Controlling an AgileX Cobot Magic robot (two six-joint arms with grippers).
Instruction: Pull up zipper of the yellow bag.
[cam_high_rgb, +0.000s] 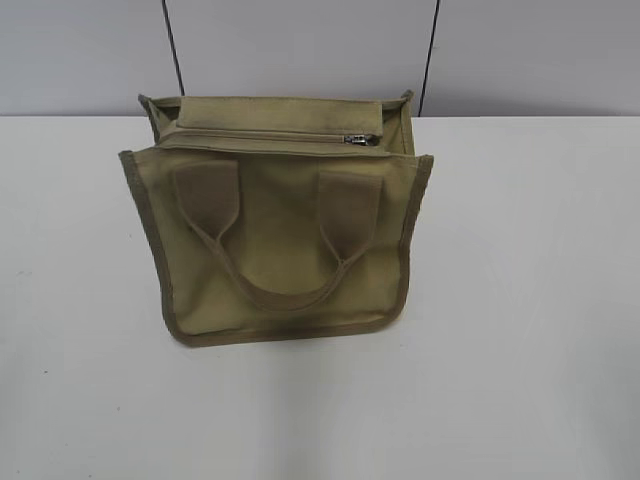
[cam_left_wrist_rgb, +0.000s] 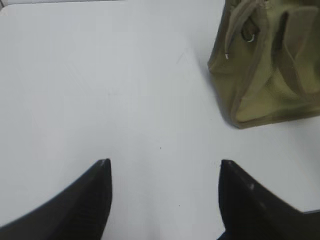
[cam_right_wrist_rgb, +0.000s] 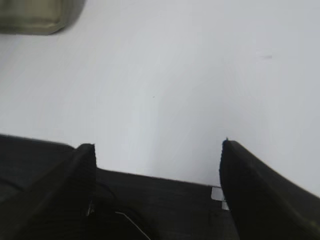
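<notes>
The yellow bag (cam_high_rgb: 275, 235), an olive-khaki canvas tote with two loop handles and darker edge trim, lies on the white table (cam_high_rgb: 520, 300) in the middle of the exterior view. Its zipper (cam_high_rgb: 280, 136) runs across the top panel, with the silver pull (cam_high_rgb: 359, 139) near the right end. Neither gripper shows in the exterior view. The left wrist view shows the bag's side (cam_left_wrist_rgb: 272, 65) at the upper right, well ahead of my open, empty left gripper (cam_left_wrist_rgb: 165, 167). The right wrist view shows a bag corner (cam_right_wrist_rgb: 35, 17) at the upper left, far from my open, empty right gripper (cam_right_wrist_rgb: 157, 150).
A grey panelled wall (cam_high_rgb: 300, 45) stands behind the table. A dark surface (cam_right_wrist_rgb: 165, 205) lies beneath the right gripper at the table's near edge. White tabletop surrounds the bag on both sides and in front.
</notes>
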